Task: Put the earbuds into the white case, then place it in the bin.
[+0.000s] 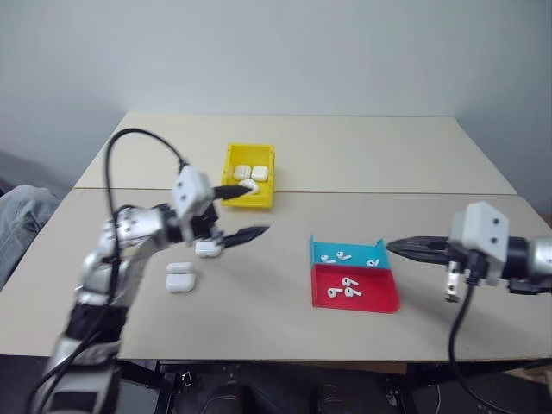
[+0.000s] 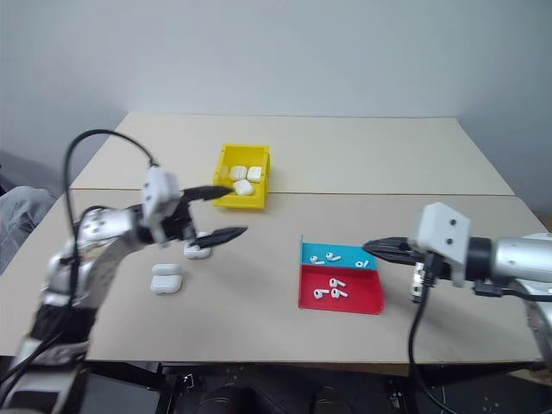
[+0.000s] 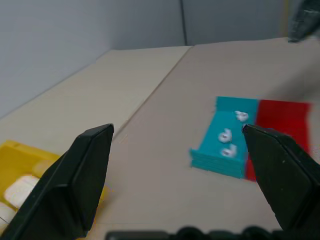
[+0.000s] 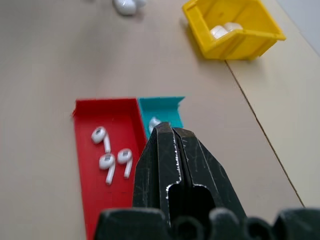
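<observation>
I log: table (image 1: 285, 328). Yellow bin (image 1: 234, 160), far side, three cases inside (image 1: 251, 175). Cyan tray (image 1: 321, 253) and red tray (image 1: 379, 300), earbuds (image 1: 348, 287) in both. Two cases (image 1: 180, 278) near left gripper (image 1: 240, 213), jaws wide, empty. Right gripper (image 1: 392, 247) pinched closed, empty, beside the trays.

beige table (image 1: 345, 164) with centre seam, cyan tray (image 1: 348, 251) touching red tray (image 1: 379, 297), grey wall (image 1: 276, 52)

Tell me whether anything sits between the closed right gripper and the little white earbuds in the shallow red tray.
Nothing visible does. The right gripper hangs shut beside the cyan tray; the glossy white earbuds lie uncovered in the red tray.
</observation>
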Robot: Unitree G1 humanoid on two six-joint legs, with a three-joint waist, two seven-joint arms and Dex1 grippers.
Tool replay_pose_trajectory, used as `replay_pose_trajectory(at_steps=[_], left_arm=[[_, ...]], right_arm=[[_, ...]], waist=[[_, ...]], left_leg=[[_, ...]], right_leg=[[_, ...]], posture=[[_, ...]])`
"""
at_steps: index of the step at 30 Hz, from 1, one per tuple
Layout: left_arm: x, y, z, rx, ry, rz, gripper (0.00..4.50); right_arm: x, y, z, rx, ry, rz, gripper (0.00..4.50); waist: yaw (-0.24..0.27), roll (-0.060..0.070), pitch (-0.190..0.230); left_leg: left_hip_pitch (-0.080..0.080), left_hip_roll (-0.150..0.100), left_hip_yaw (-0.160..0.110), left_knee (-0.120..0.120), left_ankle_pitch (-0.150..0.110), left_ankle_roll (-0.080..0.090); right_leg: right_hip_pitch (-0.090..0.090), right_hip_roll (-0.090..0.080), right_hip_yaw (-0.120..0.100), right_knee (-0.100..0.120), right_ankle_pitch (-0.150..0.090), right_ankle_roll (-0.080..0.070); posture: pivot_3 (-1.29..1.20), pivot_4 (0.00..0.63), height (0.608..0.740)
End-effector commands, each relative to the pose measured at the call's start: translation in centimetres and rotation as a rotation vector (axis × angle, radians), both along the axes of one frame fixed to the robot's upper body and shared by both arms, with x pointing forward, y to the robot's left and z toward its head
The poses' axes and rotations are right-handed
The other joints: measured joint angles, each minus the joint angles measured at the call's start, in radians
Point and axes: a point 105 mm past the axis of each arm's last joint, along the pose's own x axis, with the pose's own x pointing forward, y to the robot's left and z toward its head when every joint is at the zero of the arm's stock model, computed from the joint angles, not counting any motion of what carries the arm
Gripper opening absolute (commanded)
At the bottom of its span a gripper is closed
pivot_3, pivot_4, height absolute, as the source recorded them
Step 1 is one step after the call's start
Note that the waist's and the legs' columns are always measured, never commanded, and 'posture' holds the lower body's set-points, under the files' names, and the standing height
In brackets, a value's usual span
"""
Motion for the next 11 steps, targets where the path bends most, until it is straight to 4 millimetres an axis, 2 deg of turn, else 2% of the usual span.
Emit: replay_pose_trajectory(at_steps=[1, 5, 11], left_arm=[[-3.0, 0.8, 1.6, 0.009, 0.007, -0.071, 4.48], [-4.8, 1.4, 1.4, 0.026, 0.071, -0.091, 4.48], [-6.4, 1.4, 0.8, 0.038, 0.113, -0.123, 4.48]], right_arm=[[-1.5, -1.0, 1.0, -0.078, -0.055, 0.103, 0.0], [-2.2, -1.4, 0.3, -0.101, -0.03, 0.142, 0.0], [-2.0, -0.7, -0.5, -0.079, -0.011, 0.163, 0.0]], waist=[[0.003, 0.0, 0.0], [0.006, 0.0, 0.0], [0.006, 0.0, 0.0]], left_leg=[[0.0, 0.0, 0.0, 0.0, 0.0, 0.0], [0.0, 0.0, 0.0, 0.0, 0.0, 0.0], [0.001, 0.0, 0.0, 0.0, 0.0, 0.0]], right_leg=[[0.0, 0.0, 0.0, 0.0, 0.0, 0.0], [0.001, 0.0, 0.0, 0.0, 0.0, 0.0], [0.0, 0.0, 0.001, 0.0, 0.0, 0.0]], posture=[[0.0, 0.15, 0.74], [0.0, 0.15, 0.74], [0.0, 0.15, 0.74]])
